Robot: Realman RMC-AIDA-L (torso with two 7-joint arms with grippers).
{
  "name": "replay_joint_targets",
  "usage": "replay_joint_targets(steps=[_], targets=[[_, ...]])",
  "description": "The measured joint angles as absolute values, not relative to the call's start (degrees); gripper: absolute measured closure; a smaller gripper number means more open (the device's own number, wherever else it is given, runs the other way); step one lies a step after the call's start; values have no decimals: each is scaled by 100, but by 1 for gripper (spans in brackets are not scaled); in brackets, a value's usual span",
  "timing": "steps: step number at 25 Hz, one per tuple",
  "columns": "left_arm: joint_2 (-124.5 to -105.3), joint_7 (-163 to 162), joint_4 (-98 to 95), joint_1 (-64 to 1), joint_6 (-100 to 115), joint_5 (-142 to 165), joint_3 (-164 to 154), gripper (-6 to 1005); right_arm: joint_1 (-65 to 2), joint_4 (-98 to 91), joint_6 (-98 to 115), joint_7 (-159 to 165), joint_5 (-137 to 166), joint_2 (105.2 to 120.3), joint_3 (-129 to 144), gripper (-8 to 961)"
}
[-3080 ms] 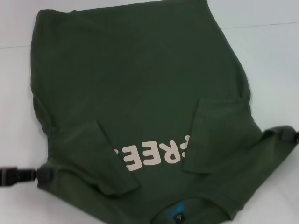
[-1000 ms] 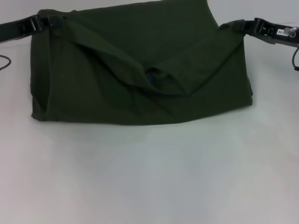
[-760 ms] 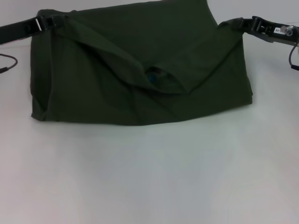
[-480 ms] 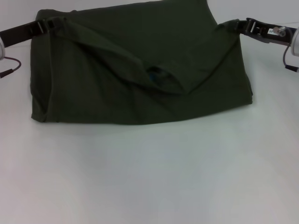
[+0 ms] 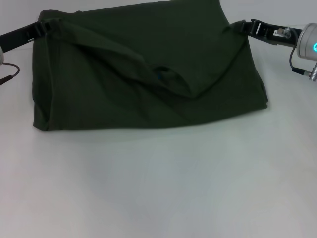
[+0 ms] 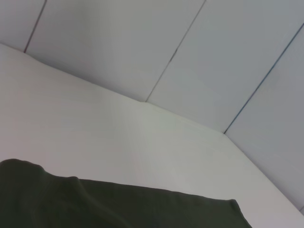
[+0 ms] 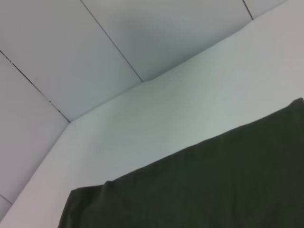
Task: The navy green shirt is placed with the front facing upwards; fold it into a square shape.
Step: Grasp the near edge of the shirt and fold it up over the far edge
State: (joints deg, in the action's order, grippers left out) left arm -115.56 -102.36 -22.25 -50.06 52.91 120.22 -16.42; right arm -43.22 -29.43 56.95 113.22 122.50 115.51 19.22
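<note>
The navy green shirt (image 5: 148, 74) is lying folded over on the white table (image 5: 158, 183), its near edge forming a straight fold across the head view and its far part reaching toward the back of the table. A loose flap is draping diagonally across the top layer, and a small blue spot of the neck label (image 5: 159, 77) is peeking out at the sagging middle. The left arm is reaching in low from the left side, nearly level with the table, and the left claw (image 5: 45, 27) is sitting at the far left corner of the shirt, pinched closed on the cloth there. The right arm is stretching in from the right in the same low, flat pose, and the right claw (image 5: 241, 26) is meeting the far right corner, closed on the fabric, which is pulling up into a small point at the grip. Both wrist views are showing only the dark shirt (image 6: 118, 204) edge, the table and a pale panelled wall (image 6: 190, 57) behind it.
</note>
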Motion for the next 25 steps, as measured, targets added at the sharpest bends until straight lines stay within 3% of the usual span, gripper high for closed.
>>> replay_joint_targets(steps=[25], targets=[[-11525,-10187,-2214,-4997,5201,11876,-1652,979,-4355,-2984,5635,11210,11993,11495,2004,878]])
